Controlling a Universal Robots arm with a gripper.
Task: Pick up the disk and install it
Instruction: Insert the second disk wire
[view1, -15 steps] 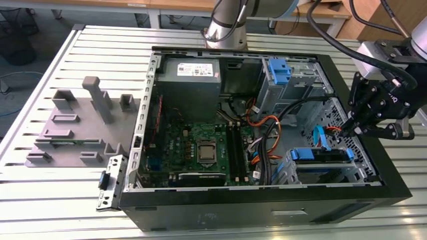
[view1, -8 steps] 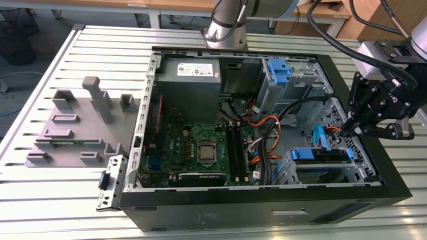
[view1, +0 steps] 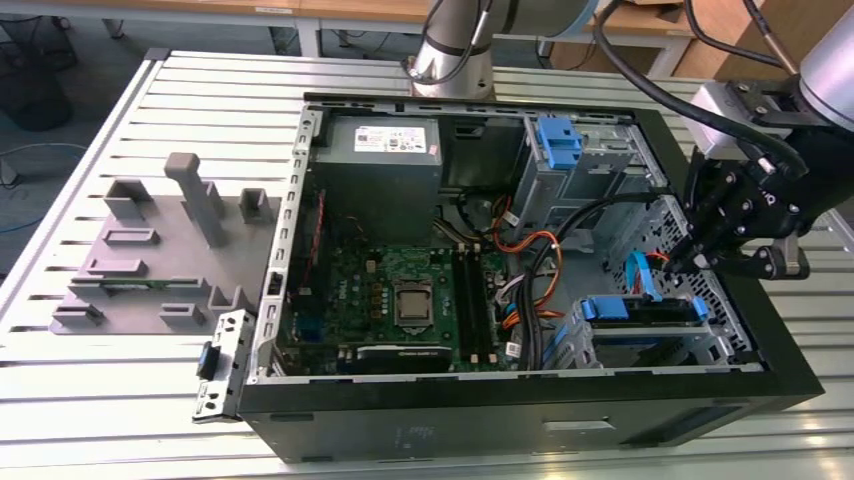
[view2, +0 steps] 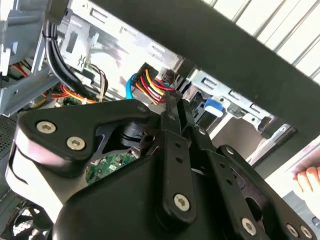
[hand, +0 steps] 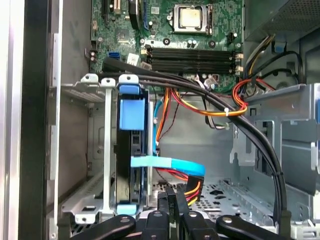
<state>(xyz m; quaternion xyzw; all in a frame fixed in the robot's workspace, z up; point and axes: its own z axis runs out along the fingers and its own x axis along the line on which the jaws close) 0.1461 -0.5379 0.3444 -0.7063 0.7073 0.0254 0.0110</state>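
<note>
Disk (view1: 643, 309) in its blue carrier sat in the lower drive cage of the open computer case (view1: 534, 425), just below the hand (view1: 697, 262) and close beside it, as I saw it in the exterior view. The case lay on the slatted desk (view1: 134, 380). I judged the work to be at its late stage: the drive looked already slotted into the cage rather than carried. Any further move there would call for care, since cables ran right past the fingers.

In the second wrist view the hand (view2: 172, 107) had its fingers drawn together to a narrow point, with nothing between them that I could make out. A bundle of red and yellow wires (view2: 150, 82) lay just beyond the tips.

In the first wrist view the disk (hand: 131, 150) stood edge-on in the cage, just ahead of the hand (hand: 171, 196) and to one side. The fingers were closed on each other, gripping nothing, apart from the drive. A flat blue cable (hand: 170, 164) crossed just in front of the tips, and the motherboard (hand: 190, 30) lay well beyond.
</note>
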